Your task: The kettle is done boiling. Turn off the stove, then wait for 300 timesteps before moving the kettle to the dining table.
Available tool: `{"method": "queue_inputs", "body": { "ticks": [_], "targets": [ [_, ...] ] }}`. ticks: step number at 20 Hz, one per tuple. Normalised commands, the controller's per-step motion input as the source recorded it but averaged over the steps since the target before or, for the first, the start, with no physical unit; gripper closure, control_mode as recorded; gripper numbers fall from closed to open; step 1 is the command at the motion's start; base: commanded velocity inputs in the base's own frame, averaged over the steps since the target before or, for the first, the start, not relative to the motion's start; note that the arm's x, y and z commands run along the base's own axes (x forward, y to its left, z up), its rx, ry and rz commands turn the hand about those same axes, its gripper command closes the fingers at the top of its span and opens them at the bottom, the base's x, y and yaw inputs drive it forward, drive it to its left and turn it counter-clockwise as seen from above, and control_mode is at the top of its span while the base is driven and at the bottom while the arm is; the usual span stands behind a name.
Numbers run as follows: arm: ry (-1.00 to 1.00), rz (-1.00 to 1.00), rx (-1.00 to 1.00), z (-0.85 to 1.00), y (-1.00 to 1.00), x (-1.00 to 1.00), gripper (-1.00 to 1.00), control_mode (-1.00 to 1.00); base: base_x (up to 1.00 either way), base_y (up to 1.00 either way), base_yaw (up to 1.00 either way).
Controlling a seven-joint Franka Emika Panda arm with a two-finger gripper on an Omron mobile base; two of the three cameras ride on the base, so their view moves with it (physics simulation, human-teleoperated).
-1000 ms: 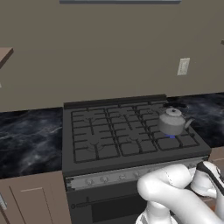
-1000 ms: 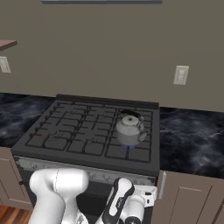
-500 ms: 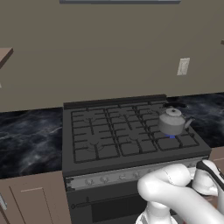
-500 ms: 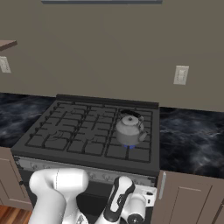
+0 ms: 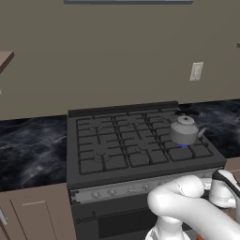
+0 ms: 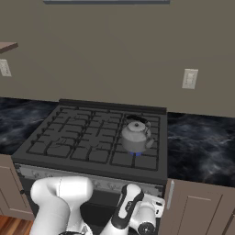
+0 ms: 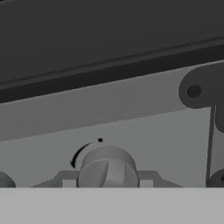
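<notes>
The silver kettle (image 5: 184,131) (image 6: 135,134) stands upright on the front right burner of the black stove (image 5: 117,152) (image 6: 78,137), and a small blue flame (image 5: 183,146) (image 6: 136,153) burns under it. In the hand view my gripper (image 7: 107,180) is pressed up to the stove's silver front strip. Its fingers (image 7: 68,179) sit on either side of a round grey knob (image 7: 107,168), shut on it. My white hand (image 5: 220,187) (image 6: 146,215) sits at the stove's front right. The dining table is out of view.
Dark marble counters (image 5: 33,150) (image 6: 202,144) flank the stove over brown cabinets (image 5: 33,215) (image 6: 197,209). More knobs (image 5: 112,190) line the front strip. A dark bracket (image 7: 201,89) of the oven handle sits to the right of the held knob.
</notes>
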Motion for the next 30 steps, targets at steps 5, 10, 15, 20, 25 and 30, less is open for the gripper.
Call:
{"method": "queue_inputs", "body": {
  "ticks": [5, 10, 15, 20, 25, 30],
  "targets": [
    [0.0, 0.0, 0.16, -0.08, 0.01, 0.0, 1.0, -1.0, 0.0, 0.0, 0.0],
    [0.01, 0.0, 0.16, -0.15, 0.01, -0.02, 1.0, -1.0, 0.0, 0.0, 0.0],
    [0.01, 0.01, 0.27, -0.13, 0.0, 0.0, 1.0, -1.0, 0.0, 0.0, 0.0],
    [0.0, 0.0, 0.3, -0.15, 0.0, -0.01, 1.0, -1.0, 0.0, 0.0, 0.0],
    [0.0, 0.0, 0.28, -0.11, 0.0, 0.0, 1.0, -1.0, 0.0, 0.0, 0.0],
    [0.01, 0.0, 0.27, -0.03, 0.0, 0.0, 1.0, -1.0, 0.0, 0.0, 0.0]
  ]
}}
